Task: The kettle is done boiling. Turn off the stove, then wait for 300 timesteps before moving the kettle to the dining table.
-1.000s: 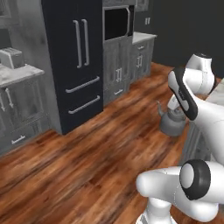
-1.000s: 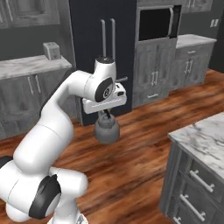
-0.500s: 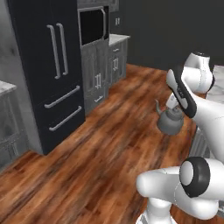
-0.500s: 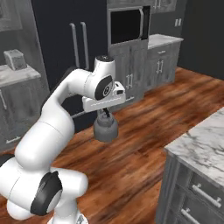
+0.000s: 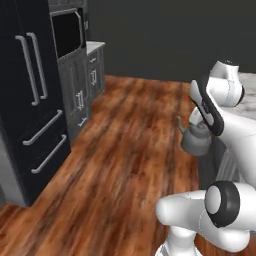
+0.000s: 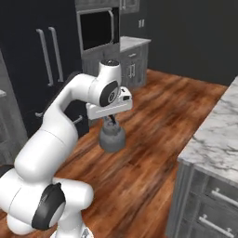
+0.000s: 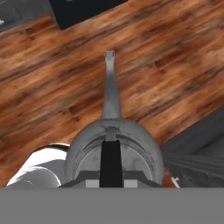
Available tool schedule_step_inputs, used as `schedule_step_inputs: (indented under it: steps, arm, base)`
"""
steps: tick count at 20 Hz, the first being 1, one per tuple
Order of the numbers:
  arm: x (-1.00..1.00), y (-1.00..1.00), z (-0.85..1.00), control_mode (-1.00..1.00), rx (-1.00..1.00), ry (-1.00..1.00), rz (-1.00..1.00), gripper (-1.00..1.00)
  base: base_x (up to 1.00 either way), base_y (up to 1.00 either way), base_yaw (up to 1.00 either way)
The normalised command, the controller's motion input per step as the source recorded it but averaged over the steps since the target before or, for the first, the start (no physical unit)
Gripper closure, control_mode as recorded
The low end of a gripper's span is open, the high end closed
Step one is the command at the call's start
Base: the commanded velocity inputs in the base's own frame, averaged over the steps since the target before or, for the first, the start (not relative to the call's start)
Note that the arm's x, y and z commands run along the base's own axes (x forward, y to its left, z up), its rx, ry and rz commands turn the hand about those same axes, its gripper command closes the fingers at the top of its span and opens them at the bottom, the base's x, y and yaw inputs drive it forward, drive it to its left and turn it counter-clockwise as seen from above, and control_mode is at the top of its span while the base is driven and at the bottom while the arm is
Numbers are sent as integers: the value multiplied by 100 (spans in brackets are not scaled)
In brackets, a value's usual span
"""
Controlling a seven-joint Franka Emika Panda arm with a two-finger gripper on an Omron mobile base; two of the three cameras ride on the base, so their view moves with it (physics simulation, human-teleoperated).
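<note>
The small grey metal kettle (image 5: 196,141) hangs in the air over the wooden floor, spout pointing away from the arm. My gripper (image 6: 110,121) is shut on its thin dark arched handle, just above the lid. In the hand view the kettle (image 7: 114,146) sits directly below the hand, its handle running up the middle and its spout stretching toward the top. The kettle (image 6: 112,138) hangs left of the dining table (image 6: 218,135), whose white veined marble top and grey panelled base rise at the right. The stove is out of view.
A tall black fridge (image 5: 30,100) stands at the left, with a dark built-in microwave (image 5: 67,32) and grey cabinets (image 5: 82,90) beyond it. The same fridge (image 6: 42,56) and microwave (image 6: 95,29) show behind the arm. Brown plank floor (image 5: 125,150) stretches ahead.
The whole scene has shifted: the base has turned, so fridge and cabinets slid left and the marble table came closer. The kettle stays held in the same place under the hand.
</note>
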Motion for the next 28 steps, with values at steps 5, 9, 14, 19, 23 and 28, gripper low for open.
schedule_step_inputs:
  steps: [5, 9, 14, 19, 23, 28]
  arm:
    - [0, 0, 0, 100, 0, 0, 0, 100]
    - [0, 0, 0, 100, 0, 0, 0, 100]
    - [0, 0, 0, 100, 0, 0, 0, 100]
    - [0, 0, 0, 100, 0, 0, 0, 100]
    - [0, 0, 0, 100, 0, 0, 0, 100]
    - [0, 0, 0, 100, 0, 0, 0, 100]
  base:
    - [65, 34, -46]
    - [65, 35, -46]
    - [57, 37, -45]
    - [39, 54, -42]
    - [44, 61, -41]
    - [52, 66, -39]
